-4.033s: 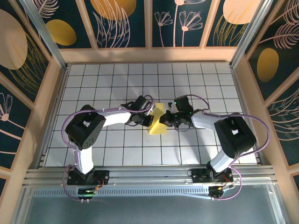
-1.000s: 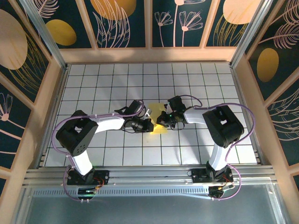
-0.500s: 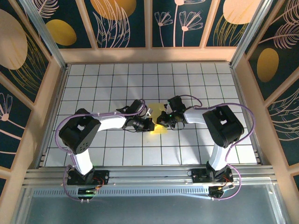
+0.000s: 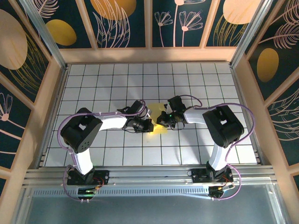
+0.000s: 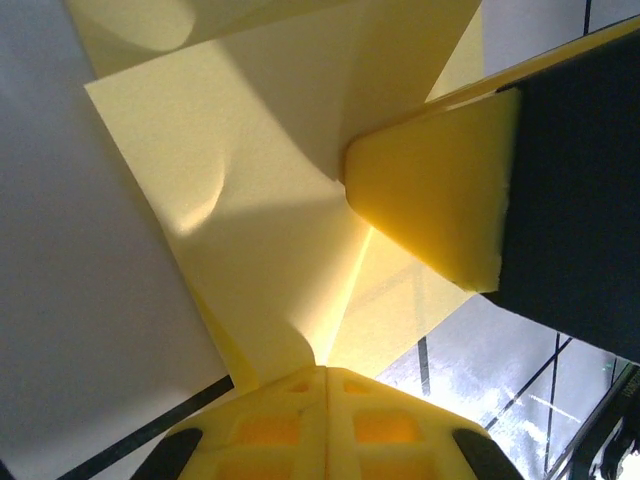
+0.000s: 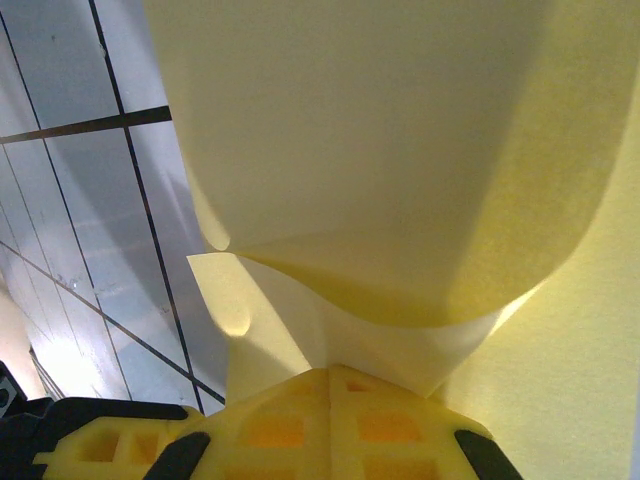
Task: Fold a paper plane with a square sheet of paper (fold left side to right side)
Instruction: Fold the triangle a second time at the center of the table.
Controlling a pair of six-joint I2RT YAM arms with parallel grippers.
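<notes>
**Workspace.** In the top view, both arms are reaching inward over the white gridded table (image 4: 93, 84) and are meeting near its centre.

**Workpiece.** The sheet of paper (image 4: 158, 122), pale yellow and already creased into a smaller shape, is sitting between the two grippers in the middle of the grid. Whether its lower edge is touching the table cannot be determined from above. In the left wrist view, the paper (image 5: 250, 230) is rising in buckled, overlapping layers with a crease running toward the pads. In the right wrist view, the paper (image 6: 380, 150) is bulging upward in a curved fold, with grid tiles showing to its left.

**Left gripper.** The left gripper (image 4: 148, 125) is pinching the paper's left side. Its yellow pads (image 5: 280, 430) are pressing together, and the paper is entering the seam between them.

**Right gripper.** The right gripper (image 4: 163, 120) is pinching the paper's right side. Its pads (image 6: 270, 430) are likewise closing flush on a paper layer. In the left wrist view, one of its padded fingers (image 5: 440, 200) is lying close against the sheet.
</notes>
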